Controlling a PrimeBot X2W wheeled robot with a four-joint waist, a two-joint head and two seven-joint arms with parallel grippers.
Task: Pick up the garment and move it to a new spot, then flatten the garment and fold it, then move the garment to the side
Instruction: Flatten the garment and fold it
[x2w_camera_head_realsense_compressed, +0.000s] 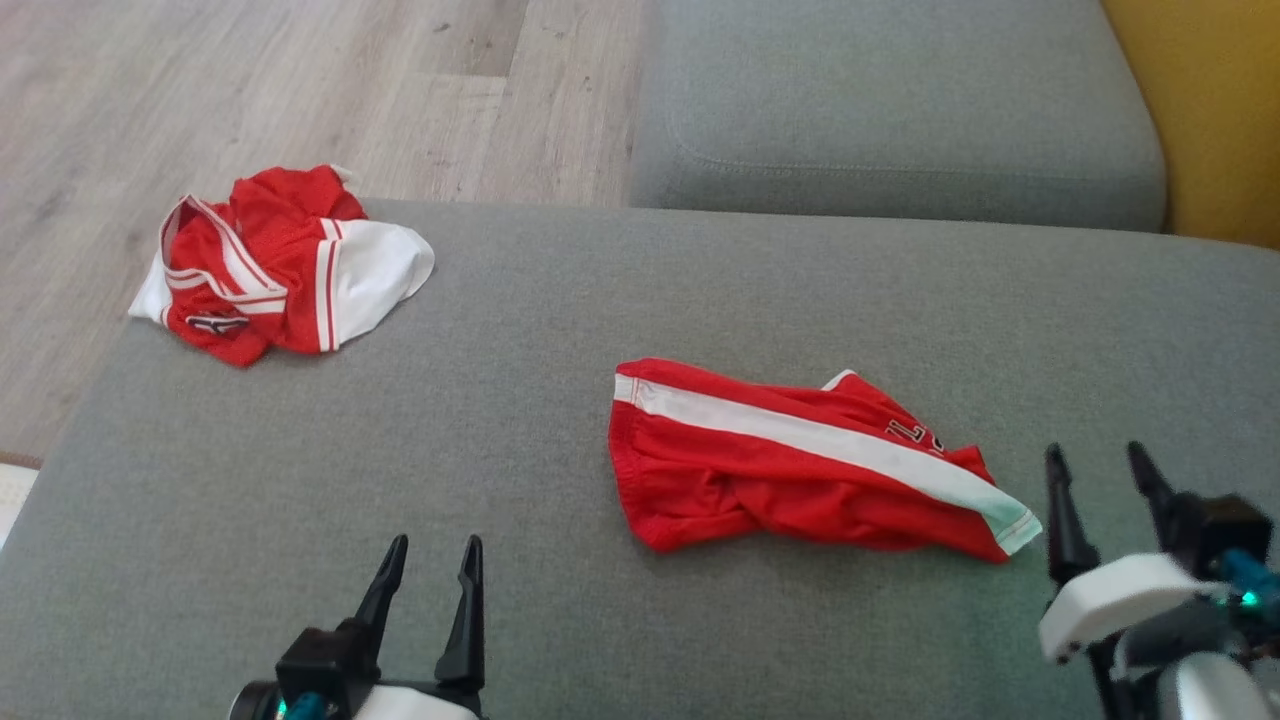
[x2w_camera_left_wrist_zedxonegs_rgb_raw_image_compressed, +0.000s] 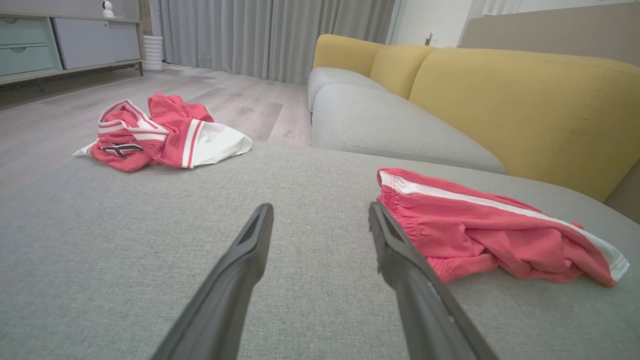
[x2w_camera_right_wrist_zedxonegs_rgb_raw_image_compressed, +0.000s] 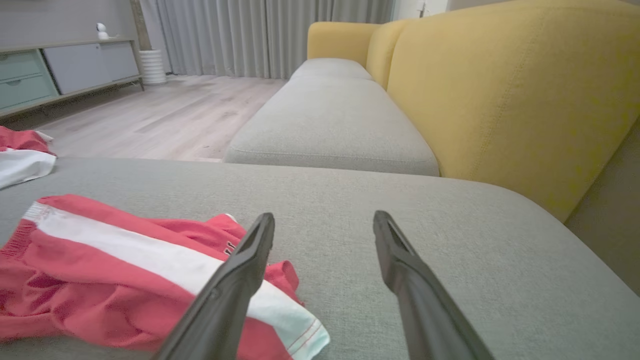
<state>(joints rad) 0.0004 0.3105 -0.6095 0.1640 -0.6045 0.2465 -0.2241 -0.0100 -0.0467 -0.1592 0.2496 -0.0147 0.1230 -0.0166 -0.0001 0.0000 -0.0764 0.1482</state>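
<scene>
Red shorts with a white side stripe (x2w_camera_head_realsense_compressed: 800, 470) are pictured crumpled right of centre on the grey fabric sofa seat (x2w_camera_head_realsense_compressed: 500, 400), toward its near edge. Their hem lies just beside the right gripper (x2w_camera_head_realsense_compressed: 1093, 450). Its jaws, and those of the left gripper (x2w_camera_head_realsense_compressed: 436, 542), are spread with nothing pinched. If bunched layers were gripped together, creases could be locked in. The crumpled red-and-white jersey (x2w_camera_head_realsense_compressed: 280, 265) at the far left corner could be mistaken for the target.

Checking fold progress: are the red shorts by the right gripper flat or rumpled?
Rumpled: the shorts lie doubled over, creased and bunched along the lower edge.
</scene>
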